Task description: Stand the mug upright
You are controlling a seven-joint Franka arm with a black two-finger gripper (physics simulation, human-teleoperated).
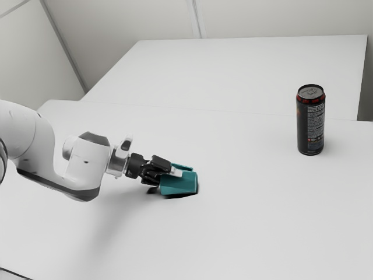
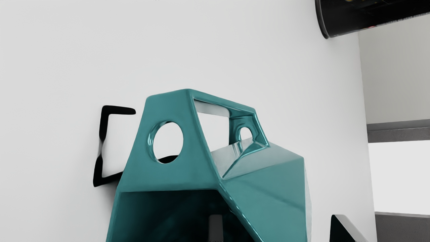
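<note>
My fingers (image 1: 175, 171) are spread wide, holding nothing between them. In the wrist view, one of my fingers (image 2: 215, 230) reaches into the dark mouth (image 2: 158, 215) of the teal mug (image 1: 179, 183), and the other stands outside, beyond the mug's wall, with a gap of pale worktop (image 1: 256, 216) between that wall and the outer finger. So one wall of the mug lies between my fingers, and I am not clamped on it.

The mug is tipped on its side on the worktop, not upright. Its mouth faces my fingers, and its base points toward the exterior view's right. The body is angular, with flat, faceted sides. The handle (image 2: 168, 106) is an angular frame with a large opening through it and round holes in its end pieces. Beside the mug, a black shadow (image 2: 104, 124) with bent corners falls on the worktop, and in the exterior view a dark shadow also runs along its lower edge.

Behind my fingers, the white arm (image 1: 87, 166) comes in from the exterior view's left. Well apart from the mug, toward the exterior view's right, a tall black can (image 1: 310, 125) with red near its rim stands upright on the worktop. Pale walls (image 1: 116, 17) rise in the background.
</note>
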